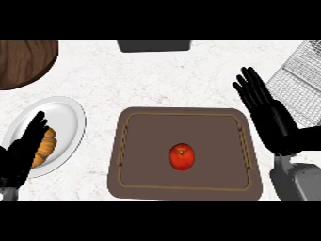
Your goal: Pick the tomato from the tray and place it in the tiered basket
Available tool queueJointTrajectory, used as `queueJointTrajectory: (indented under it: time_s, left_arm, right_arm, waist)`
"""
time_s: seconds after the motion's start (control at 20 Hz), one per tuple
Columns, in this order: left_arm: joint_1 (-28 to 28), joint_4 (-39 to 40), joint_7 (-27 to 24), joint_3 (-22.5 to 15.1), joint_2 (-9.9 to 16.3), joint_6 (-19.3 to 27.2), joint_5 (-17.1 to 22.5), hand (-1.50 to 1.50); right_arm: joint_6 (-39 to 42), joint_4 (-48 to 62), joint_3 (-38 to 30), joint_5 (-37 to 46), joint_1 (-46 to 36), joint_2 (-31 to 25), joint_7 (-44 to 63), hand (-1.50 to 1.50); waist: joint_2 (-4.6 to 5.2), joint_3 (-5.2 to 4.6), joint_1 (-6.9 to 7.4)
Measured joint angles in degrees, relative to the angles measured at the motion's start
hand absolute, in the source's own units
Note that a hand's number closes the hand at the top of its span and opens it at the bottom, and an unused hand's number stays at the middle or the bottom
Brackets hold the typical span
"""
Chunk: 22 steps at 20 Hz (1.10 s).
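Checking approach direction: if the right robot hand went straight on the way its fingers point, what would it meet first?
The right robot hand points up and slightly left, past the tiered basket, over bare counter. The way looks free; height is unclear.

Your left hand (15,157) sits at 8 o'clock, fingers straight, pointing toward 1 o'clock, thumb out to the side. Your right hand (267,113) sits at 3 o'clock, fingers straight, spread, pointing toward 11 o'clock; grey forearm (303,181) enters at 4 o'clock.
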Motion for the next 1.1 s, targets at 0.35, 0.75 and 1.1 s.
queueJointTrajectory:
  time_s: [0.35,0.75,1.1]
  left_arm:
    - [0.28,-0.98,1.03,1.47,1.69,-0.11,-0.06,0.00]
    - [0.18,-1.30,3.27,2.32,2.40,-1.78,1.53,0.00]
    - [-0.51,-1.61,4.28,1.75,2.41,-2.40,1.47,0.00]
  right_arm:
    - [0.29,8.36,-2.45,-13.46,9.57,9.77,-2.42,1.50]
    - [-12.12,9.43,8.85,-1.62,16.18,6.79,-8.84,-1.50]
    - [-14.43,7.20,16.70,12.40,10.04,-5.47,7.27,-1.50]
  waist:
    - [0.86,-0.44,-1.14]
    - [0.02,-1.68,0.34]
    - [-0.65,-2.18,2.07]
